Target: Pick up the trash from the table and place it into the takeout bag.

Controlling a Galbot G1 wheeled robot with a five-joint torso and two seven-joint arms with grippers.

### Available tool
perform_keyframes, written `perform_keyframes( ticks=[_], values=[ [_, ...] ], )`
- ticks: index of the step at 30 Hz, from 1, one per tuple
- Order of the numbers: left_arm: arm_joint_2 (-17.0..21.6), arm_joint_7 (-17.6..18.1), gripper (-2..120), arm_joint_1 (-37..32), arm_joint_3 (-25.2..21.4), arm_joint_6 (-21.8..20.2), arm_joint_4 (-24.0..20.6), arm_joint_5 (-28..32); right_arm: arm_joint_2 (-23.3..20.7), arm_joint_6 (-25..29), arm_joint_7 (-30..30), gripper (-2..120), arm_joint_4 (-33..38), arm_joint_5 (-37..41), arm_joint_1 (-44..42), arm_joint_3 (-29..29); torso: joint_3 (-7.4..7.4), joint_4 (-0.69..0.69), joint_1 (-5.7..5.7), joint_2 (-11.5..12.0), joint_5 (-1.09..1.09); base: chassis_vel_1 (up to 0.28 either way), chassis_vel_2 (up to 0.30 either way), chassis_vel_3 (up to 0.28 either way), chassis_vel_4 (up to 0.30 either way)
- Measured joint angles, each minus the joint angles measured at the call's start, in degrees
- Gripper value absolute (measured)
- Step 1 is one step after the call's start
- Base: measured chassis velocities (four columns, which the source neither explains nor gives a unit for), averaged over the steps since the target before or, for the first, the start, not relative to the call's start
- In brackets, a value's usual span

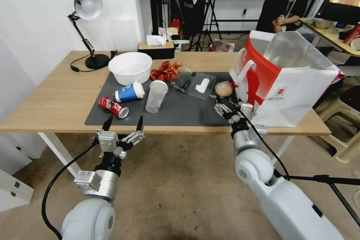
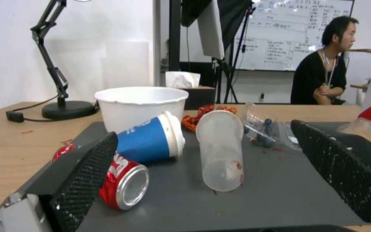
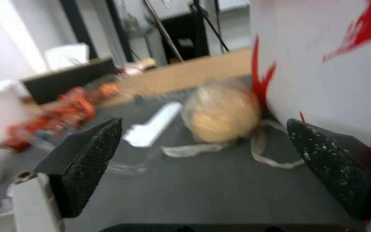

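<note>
On the table (image 1: 48, 97), trash lies on a dark grey mat (image 1: 187, 110): a red soda can (image 1: 113, 107) (image 2: 123, 180) on its side, a tipped blue paper cup (image 1: 129, 92) (image 2: 151, 138), a clear plastic cup (image 1: 156, 96) (image 2: 221, 148), a white bowl (image 1: 130, 68) (image 2: 140, 104) and a beige lump (image 1: 224, 88) (image 3: 221, 114). The takeout bag (image 1: 285, 78) (image 3: 323, 74) stands open at the right end. My left gripper (image 1: 123, 123) (image 2: 203, 132) hovers open at the front edge, facing the can and cups. My right gripper (image 1: 227, 104) (image 3: 204, 124) is open just short of the lump, beside the bag.
A black desk lamp (image 1: 88, 26) and a tissue box (image 1: 155, 48) stand at the back. Red-orange wrappers (image 1: 165, 70) and clear plastic packaging (image 1: 195, 84) holding a white piece (image 3: 153, 127) lie mid-mat. A seated person and a second table (image 1: 330, 33) are behind the bag.
</note>
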State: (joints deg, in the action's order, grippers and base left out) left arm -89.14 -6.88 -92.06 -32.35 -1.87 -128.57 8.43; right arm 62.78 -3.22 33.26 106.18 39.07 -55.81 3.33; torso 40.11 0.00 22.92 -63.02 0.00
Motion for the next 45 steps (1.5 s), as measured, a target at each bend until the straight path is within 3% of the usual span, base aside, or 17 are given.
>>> perform_keyframes(
  ticks=[13,35,41,44,45],
  values=[
    [0.3,0.0,100,0.8,-0.1,0.1,1.4,0.1,2.1,-2.3,4.0,99,-12.5,6.5,13.4,-4.0,0.0,0.0,0.0,0.0,0.01,0.0,0.0,0.0,0.0],
    [0.6,0.1,100,1.9,0.0,0.1,2.7,0.3,5.4,-6.8,7.7,98,-23.6,10.5,22.2,-7.7,0.0,0.0,0.0,0.0,0.0,0.0,0.0,0.0,0.0],
    [0.7,0.1,100,2.0,0.1,0.1,2.9,0.3,5.6,-7.3,7.8,86,-24.3,11.2,22.5,-7.8,0.0,0.0,0.0,0.0,0.0,0.0,0.0,0.0,0.0],
    [0.7,0.1,100,2.1,0.1,0.2,2.9,0.3,5.5,-7.5,7.9,68,-24.4,11.5,22.5,-7.8,0.0,0.0,-0.01,0.0,0.0,0.0,0.0,0.0,0.0],
    [0.7,0.1,100,2.1,0.1,0.2,2.9,0.3,5.5,-7.5,7.9,68,-24.4,11.5,22.5,-7.8,0.0,0.0,-0.01,0.0,0.0,0.0,0.0,0.0,0.0]
  ],
)
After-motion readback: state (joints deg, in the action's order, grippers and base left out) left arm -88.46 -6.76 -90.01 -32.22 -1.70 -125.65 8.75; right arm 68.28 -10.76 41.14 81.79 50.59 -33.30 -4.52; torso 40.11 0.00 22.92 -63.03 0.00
